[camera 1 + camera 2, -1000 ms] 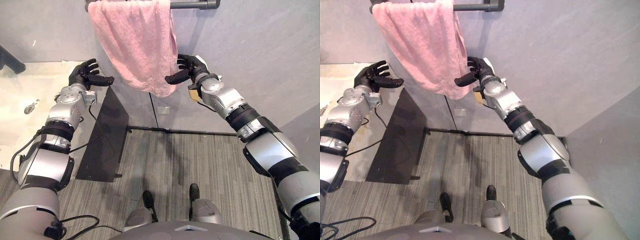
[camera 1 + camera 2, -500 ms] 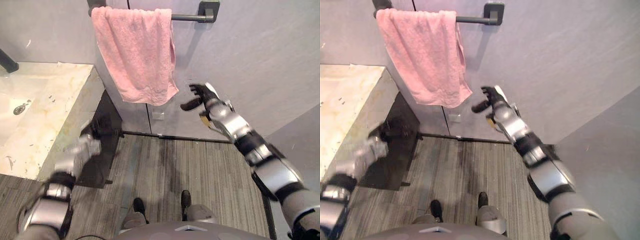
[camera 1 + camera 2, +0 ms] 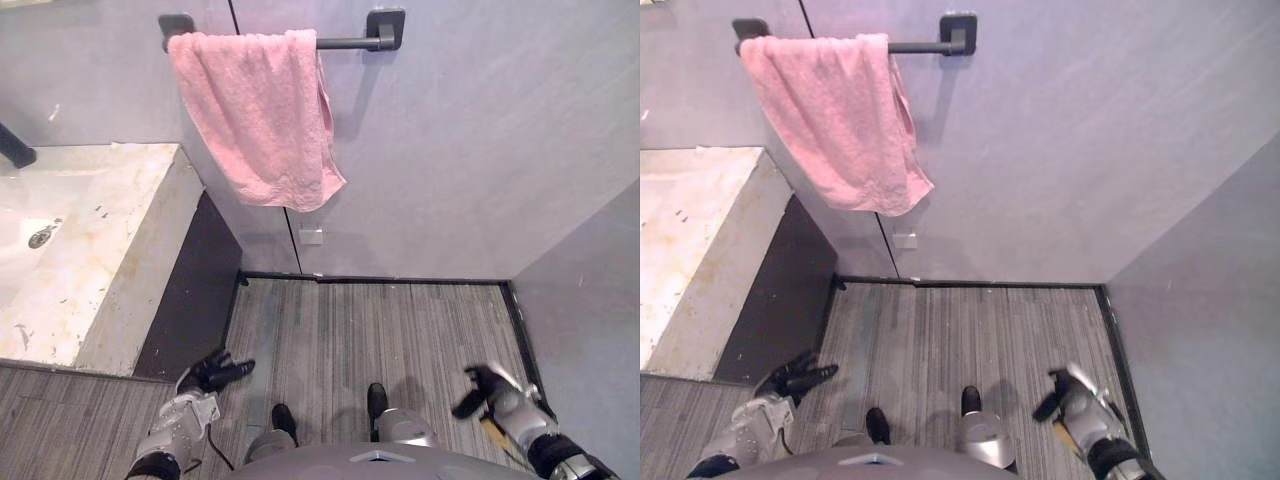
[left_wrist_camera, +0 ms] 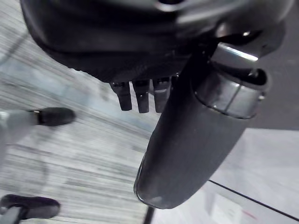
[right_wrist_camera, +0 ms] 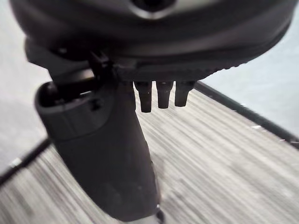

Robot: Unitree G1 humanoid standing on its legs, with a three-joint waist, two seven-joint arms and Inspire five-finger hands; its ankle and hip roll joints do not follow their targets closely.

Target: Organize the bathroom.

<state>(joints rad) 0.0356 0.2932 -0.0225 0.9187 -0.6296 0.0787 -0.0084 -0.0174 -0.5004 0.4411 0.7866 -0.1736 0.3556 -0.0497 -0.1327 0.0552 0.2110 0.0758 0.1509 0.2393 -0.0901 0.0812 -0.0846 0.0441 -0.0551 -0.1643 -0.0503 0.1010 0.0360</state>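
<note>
A pink towel (image 3: 262, 115) hangs draped over a dark wall rail (image 3: 345, 42), its lower corner dangling free. Both arms are lowered, far below the towel. My left hand (image 3: 212, 372) hovers over the striped floor at the lower left, fingers relaxed and holding nothing; its thumb (image 4: 187, 140) and fingers (image 4: 140, 95) stand out loosely in the left wrist view. At the lower right, by the wall, my right hand (image 3: 482, 388) is open and empty too, thumb (image 5: 107, 154) and fingers (image 5: 159, 95) extended over the floor.
A pale marble vanity top (image 3: 90, 250) with a sink drain (image 3: 42, 237) stands at the left, with a black side panel (image 3: 190, 300) below it. Grey walls close the back and right. A small white wall plate (image 3: 311, 237) sits under the towel.
Both arms have dropped from beside the towel down to well below it. The right hand has moved away from the towel's edge. The camera has shifted, bringing the whole rail into view.
</note>
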